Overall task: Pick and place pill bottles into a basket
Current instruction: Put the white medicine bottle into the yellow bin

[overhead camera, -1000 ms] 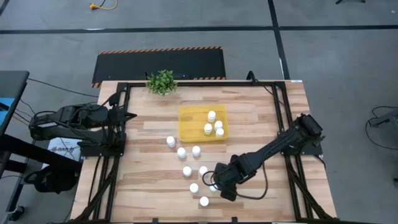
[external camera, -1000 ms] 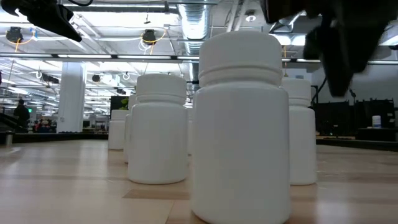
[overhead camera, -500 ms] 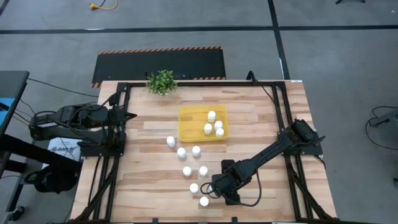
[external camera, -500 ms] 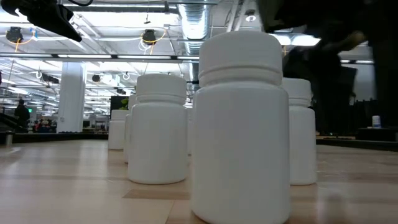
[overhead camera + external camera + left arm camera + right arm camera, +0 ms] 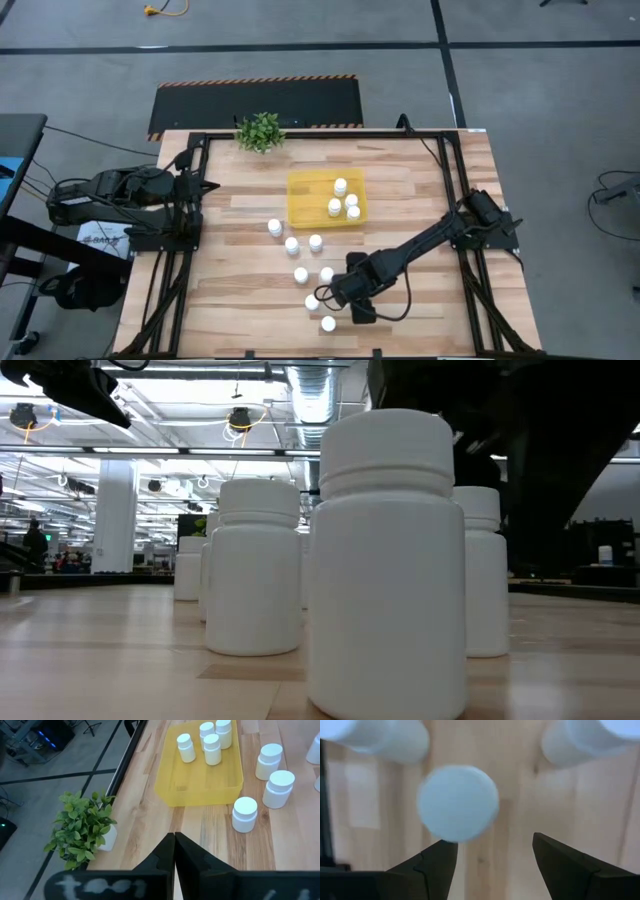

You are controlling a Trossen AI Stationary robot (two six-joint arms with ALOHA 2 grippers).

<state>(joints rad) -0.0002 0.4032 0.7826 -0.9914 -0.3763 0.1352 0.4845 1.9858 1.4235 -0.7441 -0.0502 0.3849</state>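
Right wrist view: I've got the right gripper (image 5: 490,862) w/ fingers spread over a pill bottle (image 5: 458,803), not yet lined up to grab; left gripper (image 5: 174,852) parked, clenched.

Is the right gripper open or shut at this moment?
Open. In the right wrist view the right gripper has its two dark fingers spread wide apart, with a small white round-capped pill bottle ahead of the gap, not yet between them.
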